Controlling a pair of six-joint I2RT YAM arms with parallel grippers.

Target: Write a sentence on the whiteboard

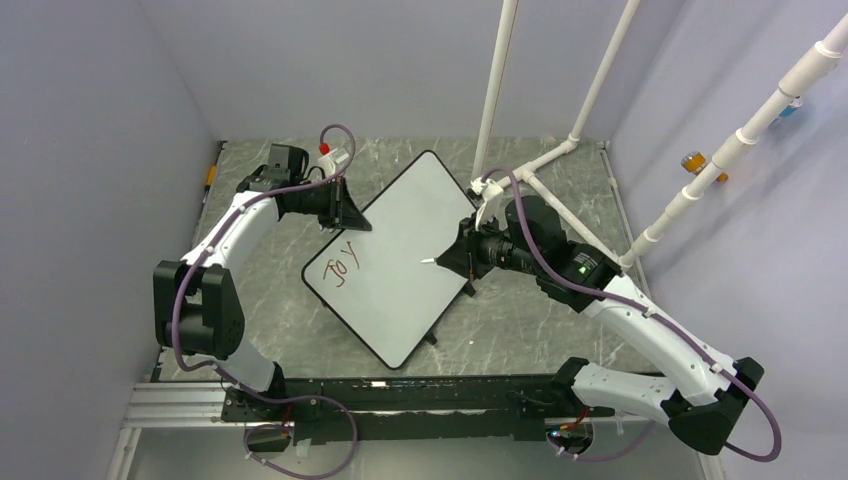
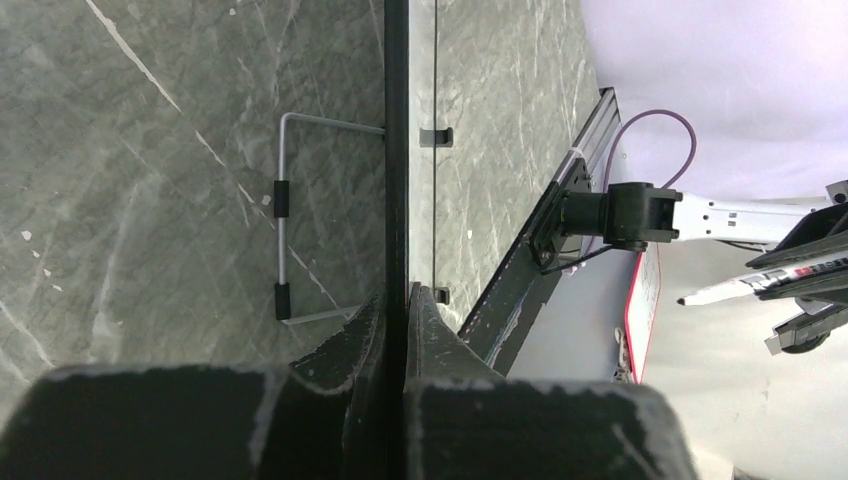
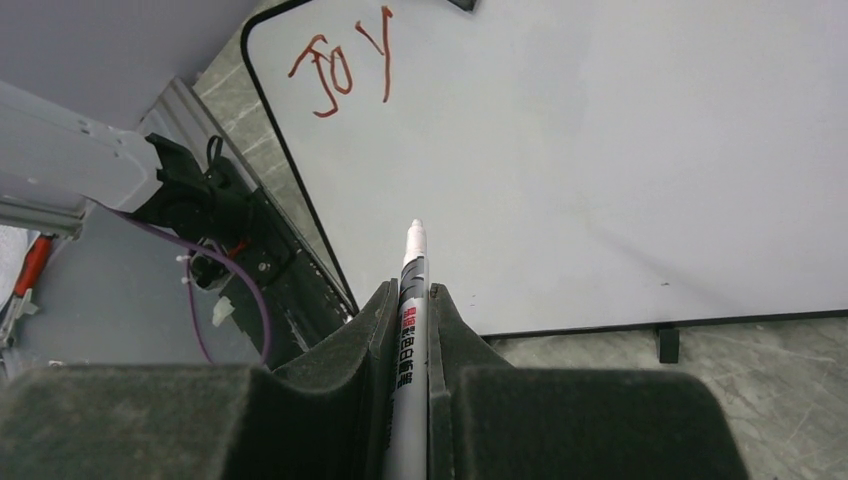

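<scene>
The whiteboard [image 1: 415, 250] lies tilted on the table, propped on small black feet. Reddish-brown letters reading "Joy" [image 1: 340, 265] sit near its left corner; they also show in the right wrist view [image 3: 340, 70]. My left gripper [image 1: 350, 215] is shut on the board's upper left edge, seen edge-on in the left wrist view [image 2: 396, 150] between the fingers [image 2: 430, 320]. My right gripper [image 1: 462, 258] is shut on a white marker [image 3: 412, 300]. Its tip [image 1: 428, 261] points at the middle of the board, and whether it touches is unclear.
White PVC pipes [image 1: 560, 150] stand at the back right of the table. A small white thing with a red cap [image 1: 330, 152] is mounted on the left gripper's wrist. A black rail [image 1: 400, 395] runs along the near edge.
</scene>
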